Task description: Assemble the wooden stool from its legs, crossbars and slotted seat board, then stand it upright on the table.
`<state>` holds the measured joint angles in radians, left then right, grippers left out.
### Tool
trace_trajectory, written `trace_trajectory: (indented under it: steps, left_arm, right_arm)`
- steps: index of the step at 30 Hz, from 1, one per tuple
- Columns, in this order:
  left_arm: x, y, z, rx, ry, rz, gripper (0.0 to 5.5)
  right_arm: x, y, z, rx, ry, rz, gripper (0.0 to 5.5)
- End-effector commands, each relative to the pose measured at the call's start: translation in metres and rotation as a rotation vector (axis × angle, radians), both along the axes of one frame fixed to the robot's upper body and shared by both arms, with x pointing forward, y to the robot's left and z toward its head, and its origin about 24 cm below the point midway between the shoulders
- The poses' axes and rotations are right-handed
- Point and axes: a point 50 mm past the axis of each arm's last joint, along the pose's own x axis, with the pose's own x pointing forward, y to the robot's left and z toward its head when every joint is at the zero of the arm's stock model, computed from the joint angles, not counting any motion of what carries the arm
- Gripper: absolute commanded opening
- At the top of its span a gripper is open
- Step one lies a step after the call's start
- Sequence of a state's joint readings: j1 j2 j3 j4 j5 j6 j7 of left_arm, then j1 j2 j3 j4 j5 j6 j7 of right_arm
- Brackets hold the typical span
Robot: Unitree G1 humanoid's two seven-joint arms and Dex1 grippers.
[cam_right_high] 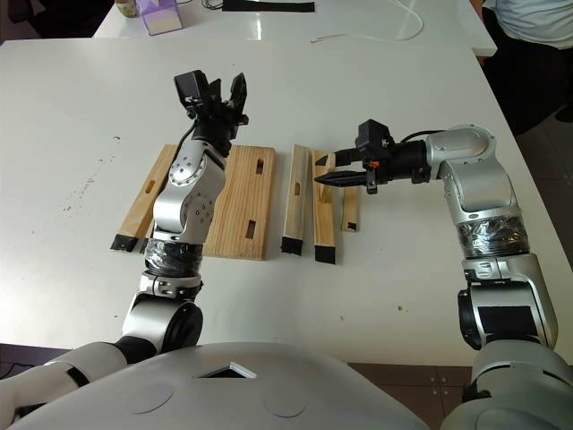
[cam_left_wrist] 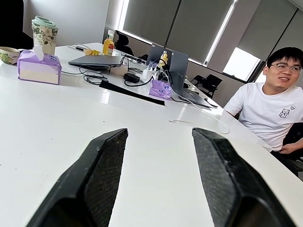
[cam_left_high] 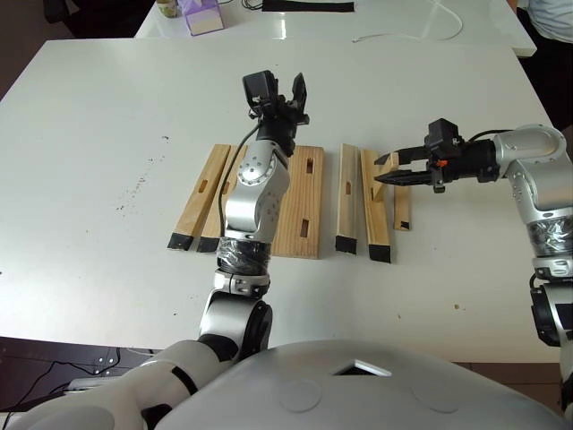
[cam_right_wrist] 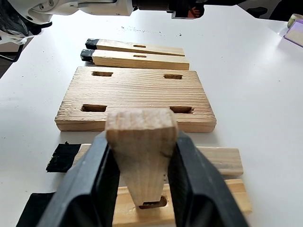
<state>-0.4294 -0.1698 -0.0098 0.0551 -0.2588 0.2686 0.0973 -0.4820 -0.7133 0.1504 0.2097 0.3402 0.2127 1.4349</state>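
Wood unjoined: grips one crossbar (cam_right_wrist: pixel 141 142) in right jaws, right of seat board (cam_left_high: pixel 304 202); holds left jaws released above it; leaves legs (cam_left_high: pixel 192 202) flat.

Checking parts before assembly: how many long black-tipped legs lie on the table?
4 legs: two side by side left of the seat board, two right of it. The left arm may hide more.

No readable text, label, number or sign on any surface
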Motion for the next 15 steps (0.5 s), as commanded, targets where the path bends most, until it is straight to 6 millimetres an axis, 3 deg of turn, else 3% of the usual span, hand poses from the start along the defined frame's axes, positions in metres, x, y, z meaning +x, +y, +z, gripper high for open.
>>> trace_trajectory:
  steps: [1,15]
  left_arm:
    - [0.000,-0.006,0.000,-0.029,0.014,-0.025,2.53]
    - [-0.003,-0.010,0.000,-0.043,0.020,-0.041,2.53]
  right_arm:
    - [0.002,-0.004,0.004,-0.008,-0.014,-0.005,1.31]
    - [0.014,-0.009,0.011,-0.016,-0.058,-0.043,1.31]
